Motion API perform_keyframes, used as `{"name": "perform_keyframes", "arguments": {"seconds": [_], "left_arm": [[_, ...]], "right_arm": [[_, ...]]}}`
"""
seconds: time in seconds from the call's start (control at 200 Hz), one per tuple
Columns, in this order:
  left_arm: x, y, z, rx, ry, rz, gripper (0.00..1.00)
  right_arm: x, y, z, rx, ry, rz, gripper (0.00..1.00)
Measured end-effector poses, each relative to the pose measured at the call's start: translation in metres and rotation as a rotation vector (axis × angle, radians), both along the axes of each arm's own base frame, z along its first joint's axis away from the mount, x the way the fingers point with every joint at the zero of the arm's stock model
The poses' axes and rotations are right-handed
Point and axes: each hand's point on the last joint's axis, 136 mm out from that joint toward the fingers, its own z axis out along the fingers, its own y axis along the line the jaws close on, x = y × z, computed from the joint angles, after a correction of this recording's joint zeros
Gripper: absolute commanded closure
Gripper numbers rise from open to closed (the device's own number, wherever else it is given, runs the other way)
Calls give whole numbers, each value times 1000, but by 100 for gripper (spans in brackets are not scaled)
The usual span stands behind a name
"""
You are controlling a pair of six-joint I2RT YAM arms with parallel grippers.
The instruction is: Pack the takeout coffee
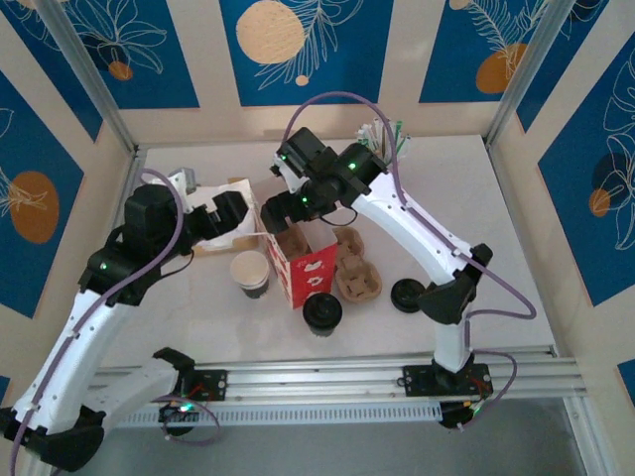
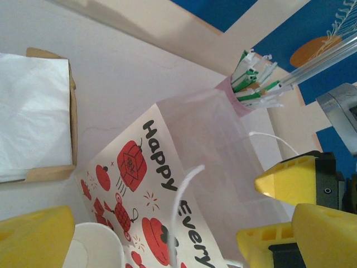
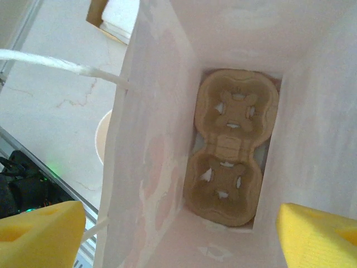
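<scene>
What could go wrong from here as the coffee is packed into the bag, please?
1. The takeout coffee stands uncovered beside the paper bag, a black lid lying apart on the table; lifting it may spill any contents.
2. The right tool hangs open over the bag's mouth; brushing the thin walls could tip or crumple it.
3. The string handle sticks out on the cup's side and could catch the cup going in.
</scene>
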Motion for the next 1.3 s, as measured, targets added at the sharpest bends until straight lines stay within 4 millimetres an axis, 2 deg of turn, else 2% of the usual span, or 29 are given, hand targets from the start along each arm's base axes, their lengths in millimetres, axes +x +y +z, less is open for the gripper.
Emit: {"name": "perform_keyframes", "arguments": {"seconds": [0.135,0.29,0.58,0.695,0.825,0.975,1.14,1.231,1.301], "left_arm": [[-7,6,11,-12,-38,11,0],[-17,13,24,-27,-84,24,0],[-41,29,44,-51,-155,50,0],[-52,36,47,-59,-167,60,0],[-60,40,44,-57,-163,62,0],[-65,39,32,-46,-136,46,0],[-66,29,2,-35,-59,-6,0],[-68,24,-21,-27,-10,-34,1],[-71,21,-39,-24,26,-52,6]], "right_arm": [[-2,-2,10,30,-26,1,0],[-5,-6,26,73,-63,3,1],[-21,-22,68,196,-158,9,1],[-31,-34,71,222,-184,14,1],[-44,-52,65,234,-207,8,1],[-62,-75,55,258,-225,3,1],[-81,-90,47,307,-222,14,1],[-93,-96,32,333,-197,32,1],[-101,-101,14,343,-162,37,0]]}}
